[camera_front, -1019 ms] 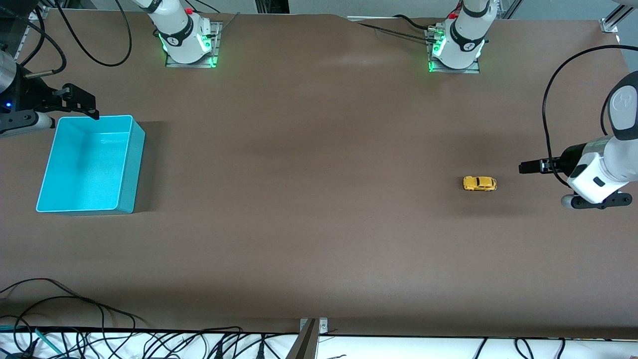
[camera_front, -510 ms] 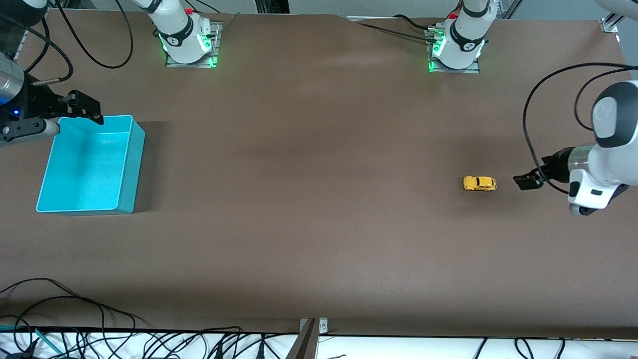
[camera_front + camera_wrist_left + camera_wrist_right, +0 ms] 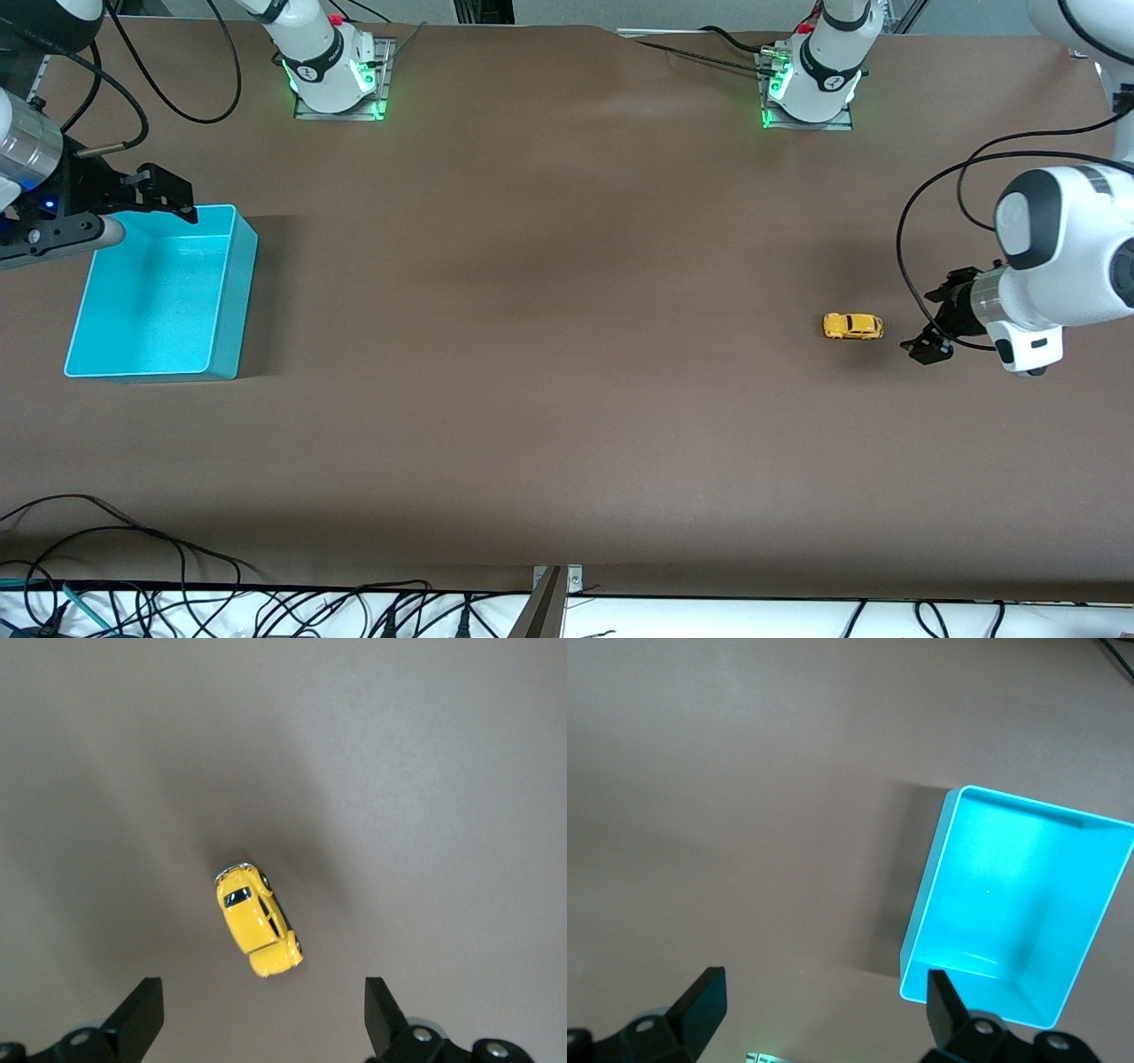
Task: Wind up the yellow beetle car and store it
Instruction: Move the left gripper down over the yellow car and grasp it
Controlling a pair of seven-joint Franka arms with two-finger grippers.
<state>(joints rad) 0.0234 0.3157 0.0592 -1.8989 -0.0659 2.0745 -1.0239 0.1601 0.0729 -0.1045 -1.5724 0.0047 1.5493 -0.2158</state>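
Centring the wide-open, empty left gripper [image 3: 927, 323] over the yellow beetle car [image 3: 852, 326], which sits on the table [image 3: 567, 372] toward the left arm's end, would likely let its fingers straddle the body squarely, while the right gripper [image 3: 168, 190] waits open and empty over the turquoise bin [image 3: 226, 301].

Tiny yellow beetle car [image 3: 853, 326] — upright on its wheels, toward the left arm's table end

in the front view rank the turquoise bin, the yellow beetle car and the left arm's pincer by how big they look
1. turquoise bin, by far the largest.
2. left pincer, raised nearer the camera.
3. yellow beetle car, the smallest.
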